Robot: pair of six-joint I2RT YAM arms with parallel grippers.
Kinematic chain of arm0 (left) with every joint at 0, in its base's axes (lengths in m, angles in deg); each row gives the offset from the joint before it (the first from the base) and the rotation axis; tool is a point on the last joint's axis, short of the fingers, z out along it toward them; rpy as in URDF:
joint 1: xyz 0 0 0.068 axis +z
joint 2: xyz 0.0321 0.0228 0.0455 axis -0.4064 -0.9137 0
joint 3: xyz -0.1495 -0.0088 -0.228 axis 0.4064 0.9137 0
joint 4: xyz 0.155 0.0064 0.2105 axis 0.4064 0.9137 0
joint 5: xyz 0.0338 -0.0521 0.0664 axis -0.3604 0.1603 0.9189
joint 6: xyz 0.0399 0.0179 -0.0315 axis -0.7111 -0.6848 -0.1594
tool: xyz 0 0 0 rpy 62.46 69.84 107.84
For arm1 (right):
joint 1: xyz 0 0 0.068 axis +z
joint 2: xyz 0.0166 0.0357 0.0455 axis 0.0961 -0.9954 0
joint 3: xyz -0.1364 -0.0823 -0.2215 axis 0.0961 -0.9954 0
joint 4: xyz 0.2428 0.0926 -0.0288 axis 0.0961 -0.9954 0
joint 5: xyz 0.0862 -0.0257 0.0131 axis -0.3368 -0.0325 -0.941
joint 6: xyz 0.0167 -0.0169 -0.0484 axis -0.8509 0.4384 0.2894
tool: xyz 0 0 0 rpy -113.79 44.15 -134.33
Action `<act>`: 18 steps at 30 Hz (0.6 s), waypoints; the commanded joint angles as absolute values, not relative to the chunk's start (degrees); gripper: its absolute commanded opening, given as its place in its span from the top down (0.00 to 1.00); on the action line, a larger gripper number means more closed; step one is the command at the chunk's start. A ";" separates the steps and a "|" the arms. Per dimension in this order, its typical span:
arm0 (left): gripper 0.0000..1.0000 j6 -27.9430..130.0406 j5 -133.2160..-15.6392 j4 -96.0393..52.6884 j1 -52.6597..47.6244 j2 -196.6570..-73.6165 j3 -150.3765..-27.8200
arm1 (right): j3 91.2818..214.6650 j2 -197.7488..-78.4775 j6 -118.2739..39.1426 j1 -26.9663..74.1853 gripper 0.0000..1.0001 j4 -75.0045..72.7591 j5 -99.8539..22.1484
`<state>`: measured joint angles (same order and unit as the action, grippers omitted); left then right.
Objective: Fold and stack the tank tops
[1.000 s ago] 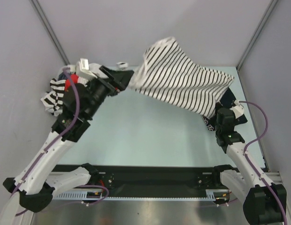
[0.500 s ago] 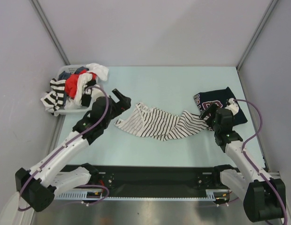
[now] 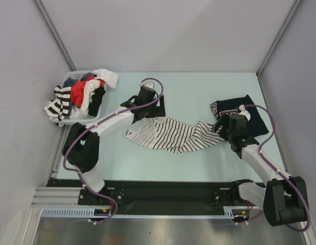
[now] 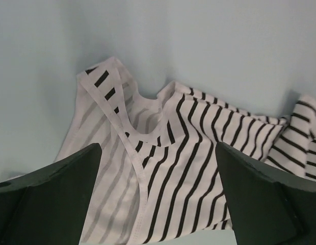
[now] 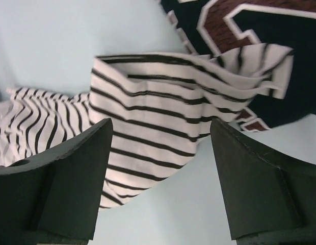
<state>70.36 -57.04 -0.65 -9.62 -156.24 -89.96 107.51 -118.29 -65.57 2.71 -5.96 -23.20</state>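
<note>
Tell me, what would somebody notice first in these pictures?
A white cloth tank top with thin dark stripes lies rumpled across the middle of the pale blue table, and the left gripper and the right gripper hang open over its two ends. A folded dark navy jersey with maroon lettering sits at the right; a white plastic basket heaped with colourful clothes stands far left.
</note>
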 commanded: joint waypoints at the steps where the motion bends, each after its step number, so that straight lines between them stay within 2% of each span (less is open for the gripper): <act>1: 0.00 67.16 -60.45 0.73 -9.50 -160.70 -93.83 | 111.43 -121.27 -62.20 4.67 0.17 -3.87 -30.51; 3: 0.02 66.54 -61.15 1.08 -9.50 -165.19 -96.02 | 111.97 -122.59 -61.93 5.90 0.16 -3.96 -29.81; 5: 0.10 66.10 -62.03 1.87 -9.51 -168.87 -98.21 | 111.62 -123.56 -61.75 6.08 0.16 -3.25 -29.63; 6: 0.23 65.49 -62.30 1.87 -9.50 -169.85 -98.66 | 111.53 -123.65 -61.75 6.17 0.16 -2.82 -29.72; 9: 0.39 65.22 -62.83 3.19 -9.33 -173.54 -100.95 | 110.92 -123.65 -61.75 6.17 0.16 -2.20 -29.54; 10: 0.53 65.31 -61.96 4.50 -9.24 -174.24 -101.47 | 110.65 -123.57 -61.58 6.26 0.16 -1.85 -29.54; 12: 0.62 66.27 -60.98 4.86 -8.46 -174.86 -101.75 | 110.21 -123.22 -61.58 6.26 0.16 -1.50 -29.54; 15: 0.87 66.45 -63.00 3.02 -5.13 -173.99 -99.11 | 109.42 -123.21 -61.32 6.26 0.17 -1.14 -30.68; 16: 1.00 66.71 -63.70 2.06 -3.63 -172.68 -98.15 | 108.98 -123.13 -61.14 6.35 0.17 1.55 -30.68; 18: 1.00 67.41 -64.93 0.48 1.10 -170.66 -94.29 | 108.19 -122.78 -60.88 6.61 0.18 2.46 -33.14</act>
